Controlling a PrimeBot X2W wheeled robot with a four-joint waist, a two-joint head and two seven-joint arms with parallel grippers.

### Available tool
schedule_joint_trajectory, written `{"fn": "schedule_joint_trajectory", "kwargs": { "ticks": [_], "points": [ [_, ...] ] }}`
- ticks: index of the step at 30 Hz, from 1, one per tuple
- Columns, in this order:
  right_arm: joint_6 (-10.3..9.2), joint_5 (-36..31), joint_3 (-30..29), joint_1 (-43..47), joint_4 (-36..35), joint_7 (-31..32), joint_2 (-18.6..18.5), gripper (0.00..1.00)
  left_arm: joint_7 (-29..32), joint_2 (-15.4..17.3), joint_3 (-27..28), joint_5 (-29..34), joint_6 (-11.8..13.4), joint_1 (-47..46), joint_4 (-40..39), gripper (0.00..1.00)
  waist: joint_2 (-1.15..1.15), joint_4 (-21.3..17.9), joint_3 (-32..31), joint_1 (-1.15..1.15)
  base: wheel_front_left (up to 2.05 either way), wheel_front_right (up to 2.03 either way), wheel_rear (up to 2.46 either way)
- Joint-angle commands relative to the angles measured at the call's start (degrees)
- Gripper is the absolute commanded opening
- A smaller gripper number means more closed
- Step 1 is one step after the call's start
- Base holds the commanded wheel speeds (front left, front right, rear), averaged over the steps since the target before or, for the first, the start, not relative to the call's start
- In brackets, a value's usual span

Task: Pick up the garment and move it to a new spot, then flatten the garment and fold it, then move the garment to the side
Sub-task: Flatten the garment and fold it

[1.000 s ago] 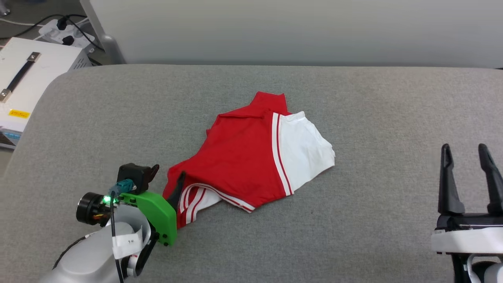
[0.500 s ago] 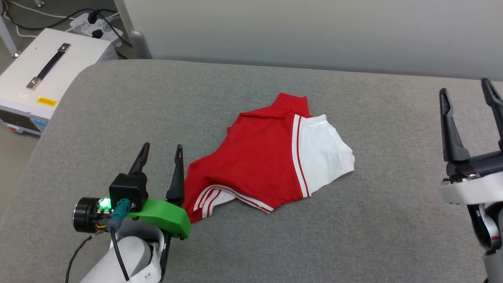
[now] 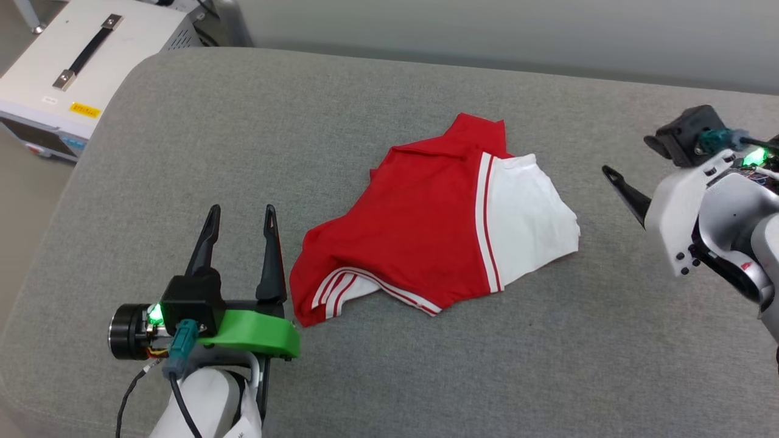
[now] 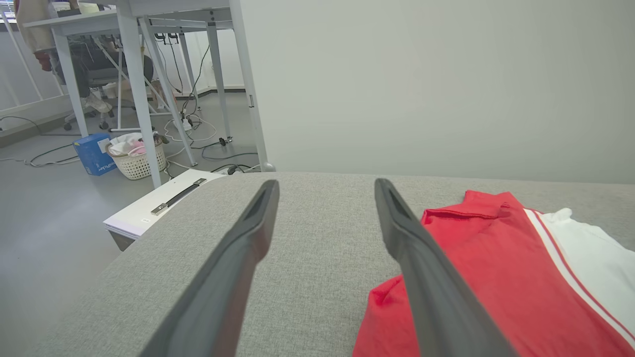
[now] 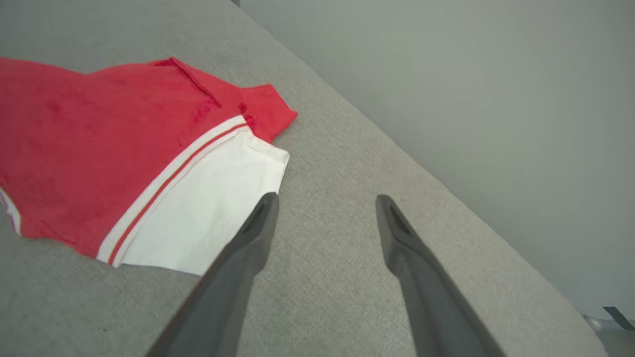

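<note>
- Lying crumpled near the middle of the grey padded surface (image 3: 243, 121), the garment (image 3: 420, 231) is showing its red body and one white sleeve.
- The left gripper (image 3: 241, 208) is sitting just beside its near-left corner, fingers standing apart and holding nothing.
- The right gripper (image 5: 325, 198) is pointing at the white sleeve from the right edge, fingers also apart, empty.
</note>
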Motion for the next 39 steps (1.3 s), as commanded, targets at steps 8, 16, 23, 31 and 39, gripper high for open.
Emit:
{"fn": "schedule_joint_trajectory", "kwargs": {
  "ticks": [8, 16, 23, 31, 39],
  "points": [
    [-0.04, 11.38, 12.86, -10.79, 6.87, 16.37, -2.86, 1.0, -0.32, -5.55, 5.1, 5.24, -4.52, -0.59, 0.01, 1.0, 0.0, 3.29, 6.24, 0.0, 0.0, 0.0, 0.0],
    [-0.04, 17.87, 20.52, -13.56, 14.29, 18.18, -0.8, 1.0, -0.32, -9.14, 7.94, 8.43, -7.84, -2.03, 0.38, 1.0, 0.0, 5.35, 8.96, 0.0, 0.0, 0.0, 0.0],
    [-0.04, 20.91, 27.02, -10.84, 19.76, 17.48, -0.44, 1.0, -0.32, -10.51, 9.61, 10.11, -9.7, -1.96, 1.1, 1.0, 0.0, 5.59, 9.02, 0.0, 0.0, 0.0, 0.0],
    [-0.04, 23.92, 26.61, -12.08, 20.07, 6.24, -0.68, 0.0, -0.32, -11.11, 11.02, 11.57, -10.92, -0.71, 2.53, 1.0, 0.0, 4.17, 5.53, 0.0, 0.0, 0.0, 0.0],
    [-0.04, 28.03, 21.59, -8.44, 11.3, -5.47, -6.08, 0.0, -0.32, -11.14, 12.9, 12.74, -11.88, 2.7, 3.73, 1.0, 0.0, 1.47, -0.31, 0.0, 0.0, 0.0, 0.0]
  ]
}}
